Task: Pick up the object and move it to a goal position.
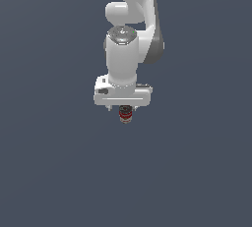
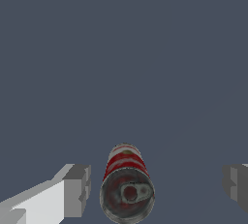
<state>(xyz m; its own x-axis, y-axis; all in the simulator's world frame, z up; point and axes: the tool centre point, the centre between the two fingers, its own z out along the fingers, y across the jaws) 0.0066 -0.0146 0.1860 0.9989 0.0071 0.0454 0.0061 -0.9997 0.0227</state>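
My end effector (image 1: 125, 109) points straight down from the white arm (image 1: 129, 19) that comes in from the top of the exterior view, and its broad white housing hides most of what lies beneath it. Just below that housing the can (image 1: 126, 115) peeks out: a tiny cylinder, much narrower than my hand, with a red band and dark and whitish stripes. It sits directly under the middle of the end effector, on the plain dark grey-blue worktop (image 1: 59, 172) that fills the rest of the picture. In the wrist view the same can (image 2: 126, 184) stands upright between my fingers (image 2: 77, 190). I look down on its metal lid with the pull tab, and the red and white side runs away from the camera. My end effector is spread wide: one grey pad stands to one side of the can with a clear gap of worktop (image 2: 121, 48) between them, and the other pad is well apart on the far side, only partly inside the picture edge. Neither pad touches the can. The can is nearer to the first pad than to the second, so it is not quite centred in the opening. From these two views I cannot tell how high my fingertips hang above the surface, nor whether they already reach down past the can's rim.
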